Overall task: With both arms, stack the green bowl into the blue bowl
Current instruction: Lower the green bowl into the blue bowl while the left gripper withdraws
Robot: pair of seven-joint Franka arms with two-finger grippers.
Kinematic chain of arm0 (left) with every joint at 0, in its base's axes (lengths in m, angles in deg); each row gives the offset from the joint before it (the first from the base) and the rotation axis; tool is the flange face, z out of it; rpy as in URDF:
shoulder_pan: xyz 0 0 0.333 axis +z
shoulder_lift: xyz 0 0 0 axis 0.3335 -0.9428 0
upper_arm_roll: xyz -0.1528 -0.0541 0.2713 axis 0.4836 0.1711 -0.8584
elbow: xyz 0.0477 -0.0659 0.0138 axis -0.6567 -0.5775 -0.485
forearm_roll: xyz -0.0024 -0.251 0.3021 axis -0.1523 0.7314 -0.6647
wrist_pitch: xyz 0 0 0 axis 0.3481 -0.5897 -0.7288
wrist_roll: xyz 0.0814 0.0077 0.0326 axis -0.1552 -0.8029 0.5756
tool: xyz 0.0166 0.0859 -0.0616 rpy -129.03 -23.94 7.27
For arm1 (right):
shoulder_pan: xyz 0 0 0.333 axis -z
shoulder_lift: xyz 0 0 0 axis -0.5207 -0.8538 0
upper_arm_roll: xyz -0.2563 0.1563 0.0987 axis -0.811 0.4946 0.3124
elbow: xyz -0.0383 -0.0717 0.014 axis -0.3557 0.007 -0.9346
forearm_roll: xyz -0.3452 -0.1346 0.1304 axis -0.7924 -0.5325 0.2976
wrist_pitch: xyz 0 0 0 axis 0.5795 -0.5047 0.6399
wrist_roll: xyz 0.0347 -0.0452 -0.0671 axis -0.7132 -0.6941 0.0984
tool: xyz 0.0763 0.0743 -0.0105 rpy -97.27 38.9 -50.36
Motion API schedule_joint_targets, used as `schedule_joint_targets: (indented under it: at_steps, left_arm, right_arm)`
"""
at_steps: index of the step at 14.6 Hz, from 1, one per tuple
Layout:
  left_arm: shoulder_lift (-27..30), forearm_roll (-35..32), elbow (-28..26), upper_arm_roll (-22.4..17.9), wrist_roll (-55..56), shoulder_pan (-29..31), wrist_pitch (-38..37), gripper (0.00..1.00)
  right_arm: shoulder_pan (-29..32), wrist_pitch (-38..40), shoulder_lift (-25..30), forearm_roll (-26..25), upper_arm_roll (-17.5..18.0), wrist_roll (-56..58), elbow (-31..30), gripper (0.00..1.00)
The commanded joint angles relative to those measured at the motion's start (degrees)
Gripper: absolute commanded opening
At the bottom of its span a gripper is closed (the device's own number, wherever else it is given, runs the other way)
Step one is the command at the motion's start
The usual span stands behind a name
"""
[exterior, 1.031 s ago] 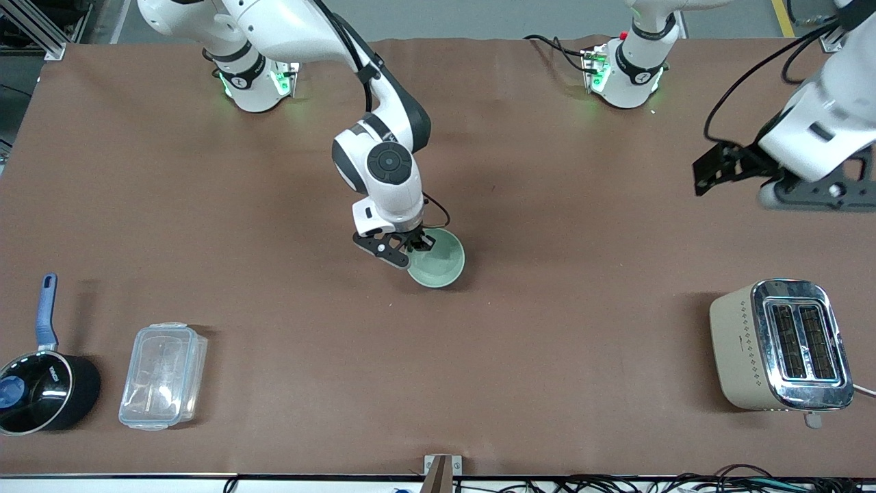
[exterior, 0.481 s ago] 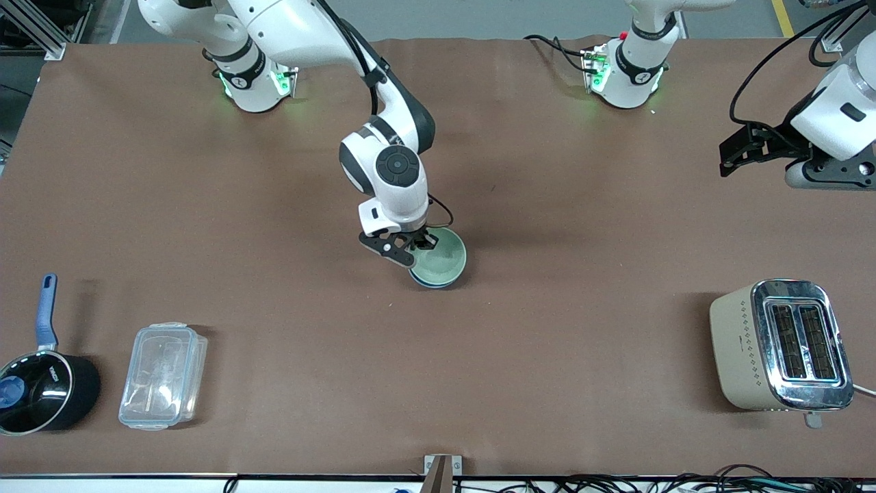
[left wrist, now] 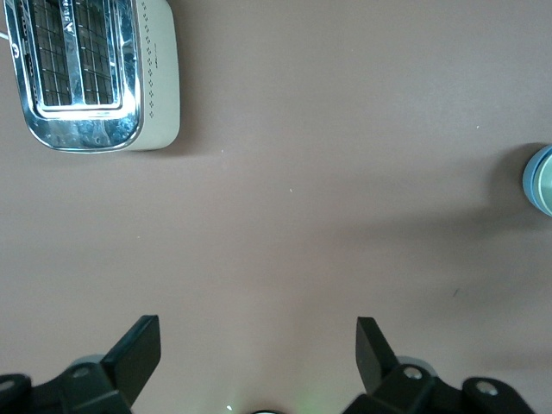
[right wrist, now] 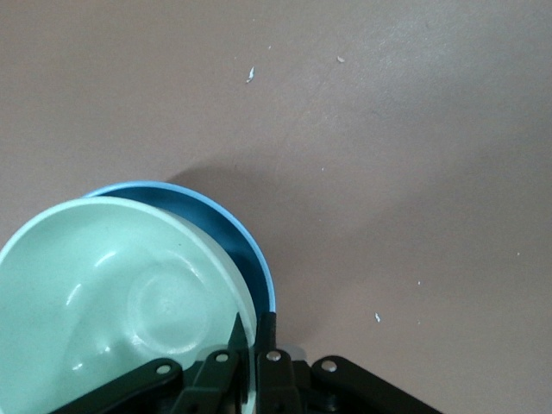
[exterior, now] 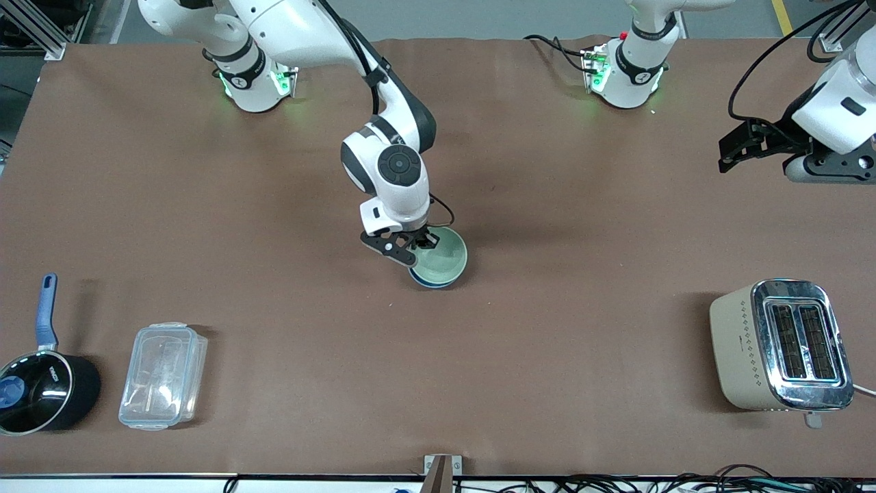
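Note:
The pale green bowl (exterior: 441, 259) sits inside the blue bowl (exterior: 430, 283) in the middle of the table; only a sliver of blue rim shows under it. In the right wrist view the green bowl (right wrist: 112, 293) lies in the blue bowl (right wrist: 224, 233). My right gripper (exterior: 413, 248) is shut on the green bowl's rim, one finger inside and one outside (right wrist: 254, 345). My left gripper (exterior: 736, 147) is open and empty, held high over the left arm's end of the table (left wrist: 259, 354). The stacked bowls show at the edge of the left wrist view (left wrist: 540, 179).
A cream and chrome toaster (exterior: 780, 346) stands toward the left arm's end, near the front camera. A clear lidded box (exterior: 163, 375) and a black saucepan with a blue handle (exterior: 40, 383) stand toward the right arm's end.
My right gripper lowered the green bowl into the blue bowl and shifted slightly. My left arm drew away toward its end of the table.

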Motion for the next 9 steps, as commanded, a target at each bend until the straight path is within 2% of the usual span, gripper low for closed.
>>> schedule_joint_targets:
  at_steps: [1, 2, 3, 5, 6, 9]
  left_arm:
    - [3.66, 1.39, -4.46, -0.41, -0.9, 0.0, 2.19, 1.0]
    - [3.66, 1.39, -4.46, -0.23, -0.81, 0.0, 2.27, 1.0]
    - [3.66, 1.39, -4.46, -0.14, -0.81, 0.09, 2.28, 1.0]
    - [3.66, 1.48, -4.46, 0.73, -0.81, 1.14, 2.45, 1.0]
    - [3.58, 1.48, -4.38, 1.08, -0.72, 1.14, 2.54, 1.0]
    - [3.22, 1.39, -4.02, 1.09, -0.02, 0.88, 2.54, 1.0]
  right_arm:
    - [-1.31, -0.11, -0.5, 0.47, -0.67, -1.01, 0.65, 0.05]
    - [-1.31, -0.11, -0.5, 0.47, -0.67, -1.01, 0.65, 0.1]
    - [-1.31, -0.11, -0.5, 0.39, -0.67, -1.01, 0.65, 0.21]
    - [-1.14, -0.02, -0.5, 0.3, -0.67, -0.93, 0.74, 0.76]
    - [-0.61, 0.15, -0.33, 0.3, -0.76, -0.84, 1.0, 0.83]
    - [1.76, 0.77, 0.72, -0.23, -1.11, 0.57, 1.96, 0.91]
